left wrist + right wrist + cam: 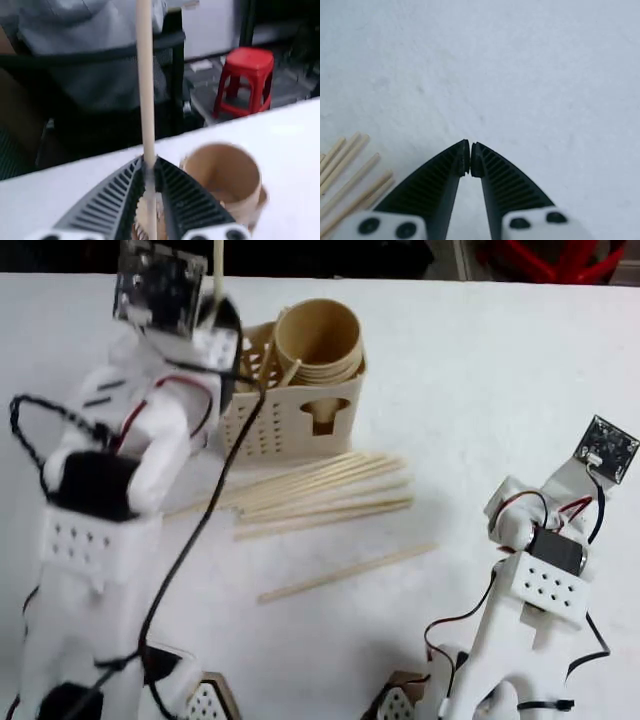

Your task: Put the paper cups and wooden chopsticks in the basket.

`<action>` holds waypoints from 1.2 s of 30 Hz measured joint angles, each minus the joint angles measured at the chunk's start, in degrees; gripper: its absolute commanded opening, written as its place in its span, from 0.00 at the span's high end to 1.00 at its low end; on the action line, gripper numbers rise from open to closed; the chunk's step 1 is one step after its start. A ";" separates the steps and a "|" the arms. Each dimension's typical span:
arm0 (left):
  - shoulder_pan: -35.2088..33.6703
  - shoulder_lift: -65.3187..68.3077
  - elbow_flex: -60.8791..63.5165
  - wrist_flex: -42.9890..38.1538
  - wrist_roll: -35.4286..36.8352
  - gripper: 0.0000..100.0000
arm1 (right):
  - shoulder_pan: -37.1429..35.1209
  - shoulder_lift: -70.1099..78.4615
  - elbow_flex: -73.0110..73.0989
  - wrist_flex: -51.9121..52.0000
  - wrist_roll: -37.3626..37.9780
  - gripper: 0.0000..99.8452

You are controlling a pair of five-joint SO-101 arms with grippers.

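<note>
Here, the left jaws pinch one wooden chopstick (144,75) upright over one end of the basket (285,425), where the stacked paper cups (318,338) already sit; the right jaws, pressed together, hang over the worktop (545,75) near the tips of the loose chopsticks (320,490) heaped before the basket; a single stick (345,573) lies apart.

Basket (270,430) mouth: right side taken up by stacked paper cups (318,335); near-left corner under left gripper (149,162), clamped on upright chopstick (145,75).
Left of basket: blocked by left arm (130,460) and cable (215,500).
Front of basket: crossed by chopstick pile (330,490), lone chopstick (345,573) nearer.
Right of basket: open way over table (500,380); right gripper (470,157) pinched together there, beside the pile.
</note>
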 measured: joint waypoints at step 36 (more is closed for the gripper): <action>-0.53 -1.14 -6.77 18.11 -0.79 0.93 | -2.64 0.00 0.00 0.00 0.00 0.98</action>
